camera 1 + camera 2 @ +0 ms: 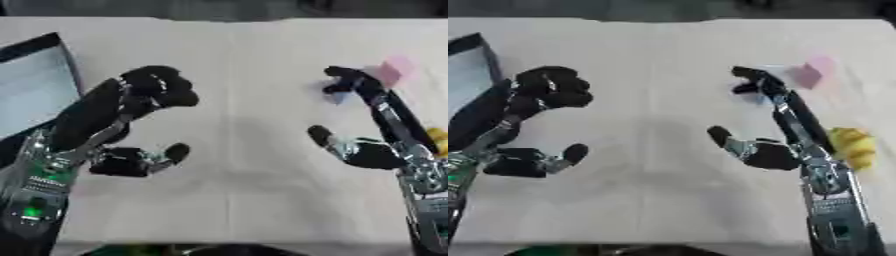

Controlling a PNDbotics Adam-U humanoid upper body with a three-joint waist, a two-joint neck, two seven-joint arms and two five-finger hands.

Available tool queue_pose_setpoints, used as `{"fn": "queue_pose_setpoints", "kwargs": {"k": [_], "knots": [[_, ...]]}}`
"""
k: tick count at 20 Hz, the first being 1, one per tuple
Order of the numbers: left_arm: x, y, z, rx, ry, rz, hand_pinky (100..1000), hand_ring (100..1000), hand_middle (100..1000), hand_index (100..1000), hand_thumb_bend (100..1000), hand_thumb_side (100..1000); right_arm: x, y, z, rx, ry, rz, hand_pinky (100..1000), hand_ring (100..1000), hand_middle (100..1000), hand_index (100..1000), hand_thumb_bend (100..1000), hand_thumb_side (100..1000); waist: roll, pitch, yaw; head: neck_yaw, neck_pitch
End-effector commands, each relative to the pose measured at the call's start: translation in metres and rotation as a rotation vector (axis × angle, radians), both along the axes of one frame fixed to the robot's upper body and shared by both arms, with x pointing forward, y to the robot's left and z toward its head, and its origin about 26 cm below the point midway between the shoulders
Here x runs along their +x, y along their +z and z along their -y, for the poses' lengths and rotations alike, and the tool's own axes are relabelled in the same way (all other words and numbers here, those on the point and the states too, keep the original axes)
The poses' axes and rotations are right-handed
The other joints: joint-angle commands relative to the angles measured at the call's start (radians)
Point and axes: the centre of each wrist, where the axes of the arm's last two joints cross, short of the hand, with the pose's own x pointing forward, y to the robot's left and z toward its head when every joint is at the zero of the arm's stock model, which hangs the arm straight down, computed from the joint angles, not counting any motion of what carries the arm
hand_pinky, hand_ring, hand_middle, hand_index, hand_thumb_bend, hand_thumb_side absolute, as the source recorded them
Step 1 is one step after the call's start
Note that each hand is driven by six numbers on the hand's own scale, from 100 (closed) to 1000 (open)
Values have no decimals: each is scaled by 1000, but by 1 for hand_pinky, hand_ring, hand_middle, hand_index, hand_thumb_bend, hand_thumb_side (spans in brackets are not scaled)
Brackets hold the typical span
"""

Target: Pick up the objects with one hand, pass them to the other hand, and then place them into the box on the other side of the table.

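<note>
Bare bench [245, 75] lies open between my hands. The box [35, 85] walls off the left edge; pink block [392, 70] and yellow thing [852, 146] crowd the right.

Left hand [131, 107] fingers curled, empty; right hand [372, 145] outstretched.

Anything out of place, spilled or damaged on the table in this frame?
Nothing stands out. The pink object, a small blue thing and the yellow object lie on the table's right side, the box sits at the left, and both robot hands are empty.
</note>
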Motion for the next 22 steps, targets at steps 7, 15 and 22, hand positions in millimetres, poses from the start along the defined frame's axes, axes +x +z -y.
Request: {"fn": "queue_pose_setpoints", "kwargs": {"k": [7, 15, 22], "knots": [[-3, 4, -4, 26, 16, 14, 885, 794, 713, 878, 256, 100, -10, 14, 76, -64, -117, -36, 957, 786, 860, 924, 452, 508, -17, -22, -6, -19, -2], [-3, 4, -6, 36, 26, 17, 882, 794, 714, 878, 263, 100, -23, -1, 134, -133, -345, -142, 940, 778, 849, 924, 442, 496, -20, -18, -18, -25, -2], [-3, 4, -7, 34, 32, 19, 882, 794, 714, 878, 261, 100, -33, -24, 162, -177, -517, -213, 935, 789, 851, 926, 444, 490, -20, -19, -23, -25, -2]]}}
